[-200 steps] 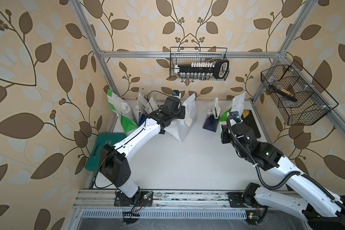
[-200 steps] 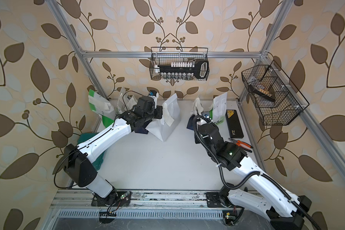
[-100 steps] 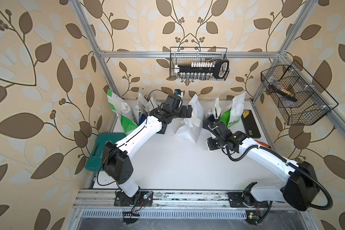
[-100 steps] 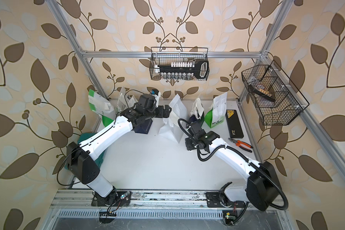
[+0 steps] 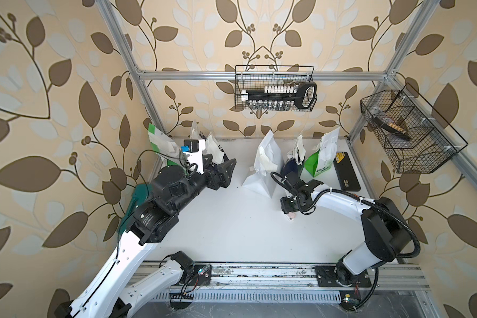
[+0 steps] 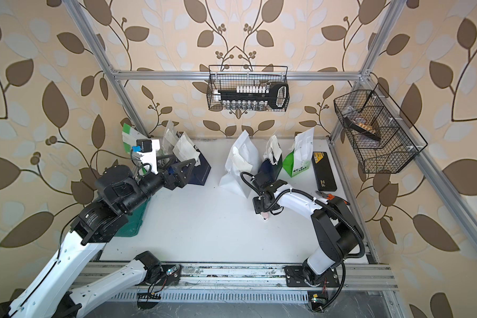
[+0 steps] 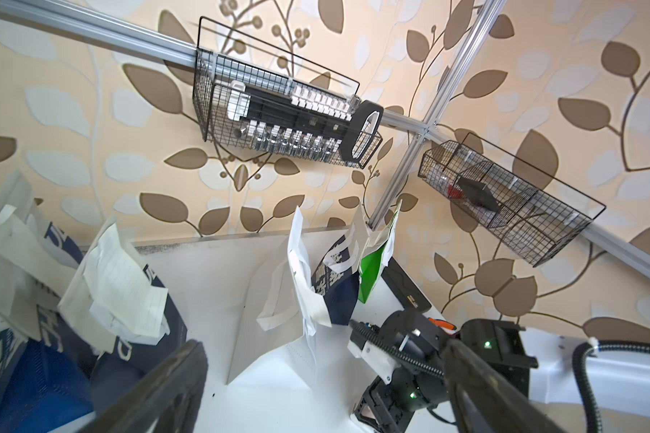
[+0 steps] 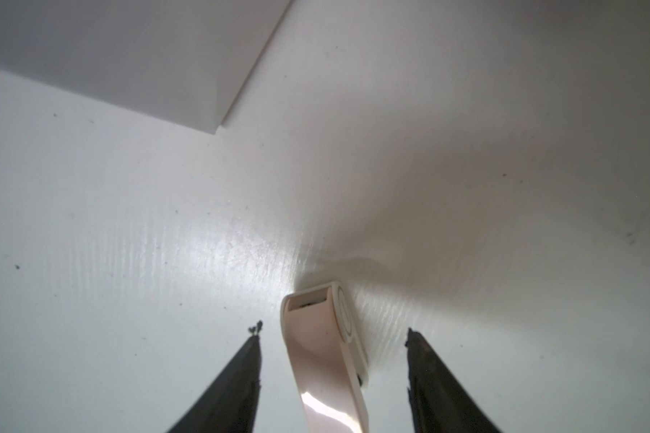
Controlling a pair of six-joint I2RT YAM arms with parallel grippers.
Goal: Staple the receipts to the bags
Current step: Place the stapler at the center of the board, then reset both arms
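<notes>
As the right pincer (image 8: 333,333) straddles the pink stapler (image 8: 316,337), open — left pincer (image 7: 325,346) wide, empty — skewed closure could knock it into the white bag (image 5: 262,170) at 11 o'clock.

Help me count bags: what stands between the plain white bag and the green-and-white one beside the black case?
One navy-and-white bag stands there; both top views show it.

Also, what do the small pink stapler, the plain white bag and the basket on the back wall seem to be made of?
Stapler: probably glossy plastic; smooth pale pink shell with a bright highlight.
White bag: matte paper, by its sharp creases and stiff standing.
Basket: thin metal wire, black coated, as it seems; open grid mesh.
</notes>
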